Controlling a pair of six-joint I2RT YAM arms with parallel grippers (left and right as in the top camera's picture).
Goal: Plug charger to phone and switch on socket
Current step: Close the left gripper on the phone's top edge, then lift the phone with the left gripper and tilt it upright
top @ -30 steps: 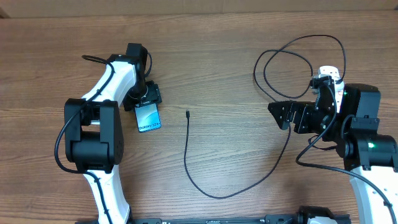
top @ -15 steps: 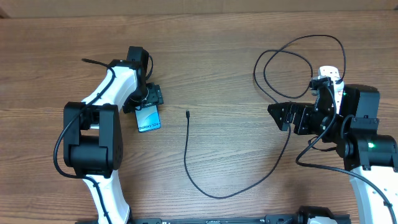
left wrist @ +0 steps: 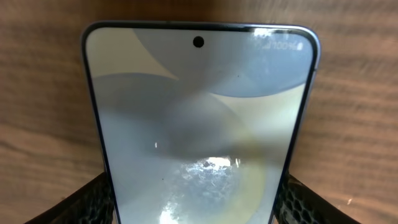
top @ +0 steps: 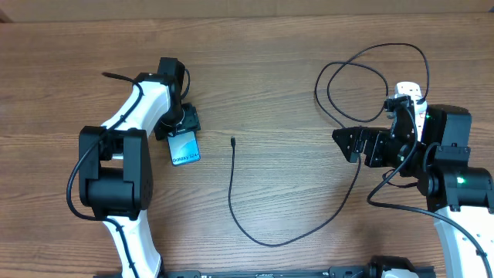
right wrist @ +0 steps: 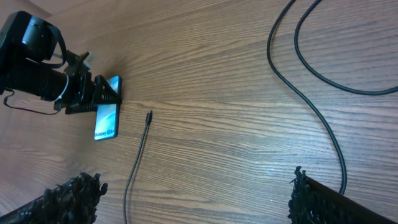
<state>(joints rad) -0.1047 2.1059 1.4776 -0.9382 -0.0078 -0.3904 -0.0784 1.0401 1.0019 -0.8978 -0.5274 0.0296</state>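
Left side first: my left claw (top: 181, 127) has the phone (top: 184, 147) pinched between its fingers (left wrist: 84, 202), one against each long edge as far as the wrist cam shows. The phone lies flat on the table (top: 270, 46), screen up, the end with the white text pointing toward the near edge. The selfie camera hole sits at the end tucked in by the claw, so I'm guessing the charging port is at the free end with the text.

Just right of the phone, not touching it, is the charger (top: 233, 140) tip, lying loose. Its cable curves down toward the near edge, swings back up to the right and loops around at the far right.

My right claw (top: 345, 144) hangs well apart from that tip, spread wide with nothing in it. Behind that arm is the socket (top: 407, 94), mostly hidden, so I can't see its switches or whether the plug is seated.

So I'd call this the setup step: phone steadied, nothing plugged in yet. Next I need the right claw over to the tip, gripping close behind the connector so it doesn't flop, then lined up with whichever end has the port.
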